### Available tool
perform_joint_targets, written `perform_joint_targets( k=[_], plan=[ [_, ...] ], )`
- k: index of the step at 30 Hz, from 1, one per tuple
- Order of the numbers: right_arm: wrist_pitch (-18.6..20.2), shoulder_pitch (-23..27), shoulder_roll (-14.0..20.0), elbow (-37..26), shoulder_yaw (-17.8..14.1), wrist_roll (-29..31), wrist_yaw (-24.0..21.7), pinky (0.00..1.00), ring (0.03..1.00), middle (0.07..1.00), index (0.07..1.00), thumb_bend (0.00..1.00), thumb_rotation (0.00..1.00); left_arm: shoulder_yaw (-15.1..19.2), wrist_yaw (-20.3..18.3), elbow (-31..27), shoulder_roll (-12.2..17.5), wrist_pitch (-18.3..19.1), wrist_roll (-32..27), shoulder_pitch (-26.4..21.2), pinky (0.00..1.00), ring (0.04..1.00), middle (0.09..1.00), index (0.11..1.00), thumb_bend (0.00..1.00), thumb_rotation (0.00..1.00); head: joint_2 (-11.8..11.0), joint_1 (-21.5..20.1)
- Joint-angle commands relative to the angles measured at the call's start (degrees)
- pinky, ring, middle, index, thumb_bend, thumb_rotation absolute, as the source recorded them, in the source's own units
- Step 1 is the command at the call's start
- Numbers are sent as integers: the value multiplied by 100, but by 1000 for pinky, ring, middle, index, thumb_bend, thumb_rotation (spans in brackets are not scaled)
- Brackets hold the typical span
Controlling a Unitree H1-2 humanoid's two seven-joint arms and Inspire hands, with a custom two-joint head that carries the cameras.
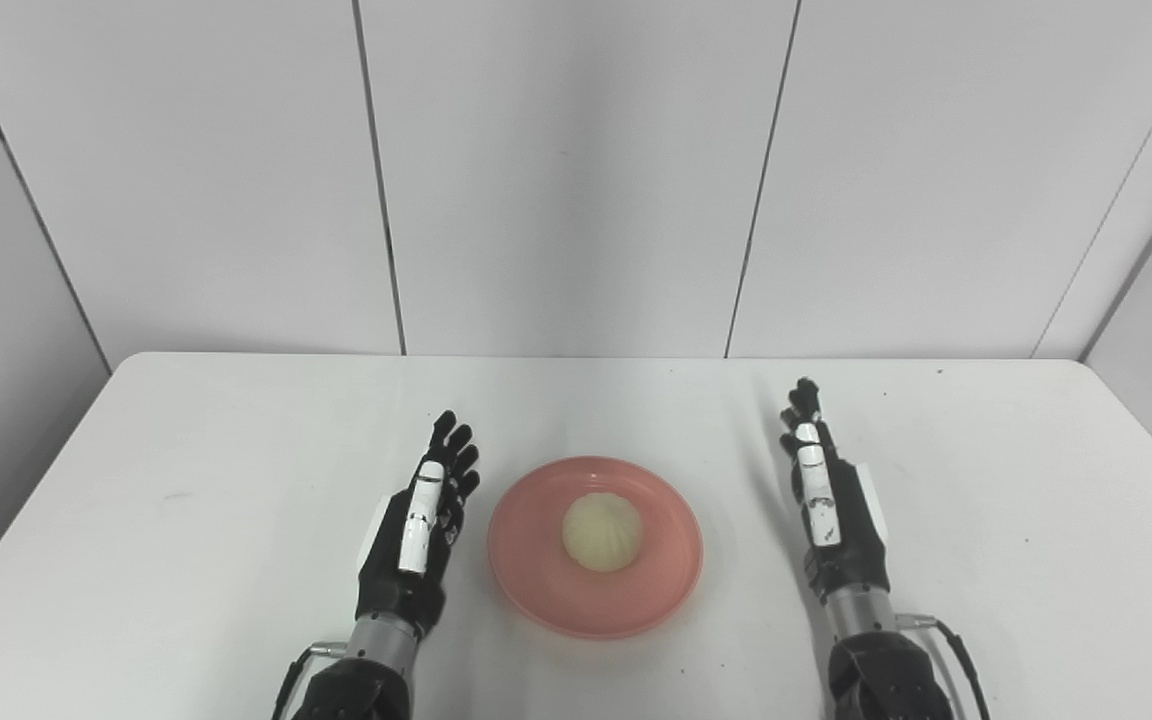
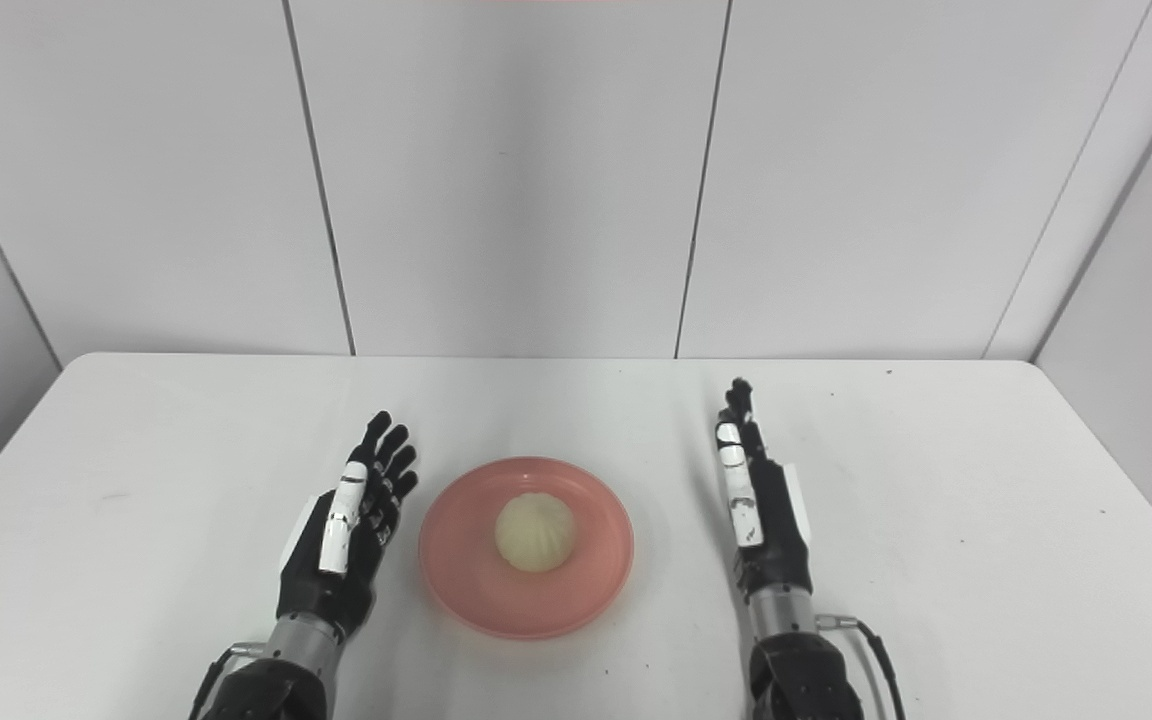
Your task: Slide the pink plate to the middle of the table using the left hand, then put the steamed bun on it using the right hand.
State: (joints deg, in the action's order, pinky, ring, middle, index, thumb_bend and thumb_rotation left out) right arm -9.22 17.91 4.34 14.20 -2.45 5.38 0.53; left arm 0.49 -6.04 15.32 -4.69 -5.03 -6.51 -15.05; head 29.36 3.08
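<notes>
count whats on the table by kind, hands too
plate: 1
bun: 1
hands: 2, left hand and right hand, both open
total: 4

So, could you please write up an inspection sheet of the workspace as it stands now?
Surface: white table, a few small dark specks.
Job's things: pink plate near the middle; bun sits on it.
Clutter: nothing seen.
Hands: left hand beside the plate, open, fingers apart, holding nothing; right hand on the other side, open, empty. Neither touches the plate.
Cables: black cables at both wrists, near the table's front edge.
Surroundings: plain white wall panels.
</notes>
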Motion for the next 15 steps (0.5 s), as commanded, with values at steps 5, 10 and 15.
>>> perform_joint_targets(
  k=[5, 10, 15],
  plan=[
    [270, -311, -118, -61, 85, 137, -240, 1000, 1000, 1000, 1000, 171, 1000, -55, 282, -47, 91, -32, 391, 786, 1000, 1000, 1000, 1000, 391, 1000, 14, 174],
    [640, -389, -160, -136, 110, 296, -393, 1000, 1000, 1000, 1000, 169, 1000, -68, 359, -215, 74, 85, 406, 954, 1000, 1000, 1000, 1000, 393, 1000, -3, 224],
    [1009, -401, -205, -100, 75, 428, -440, 1000, 1000, 1000, 1000, 203, 1000, -66, 313, -20, 156, 73, 344, 867, 1000, 1000, 1000, 1000, 382, 1000, -97, 329]
  ],
)
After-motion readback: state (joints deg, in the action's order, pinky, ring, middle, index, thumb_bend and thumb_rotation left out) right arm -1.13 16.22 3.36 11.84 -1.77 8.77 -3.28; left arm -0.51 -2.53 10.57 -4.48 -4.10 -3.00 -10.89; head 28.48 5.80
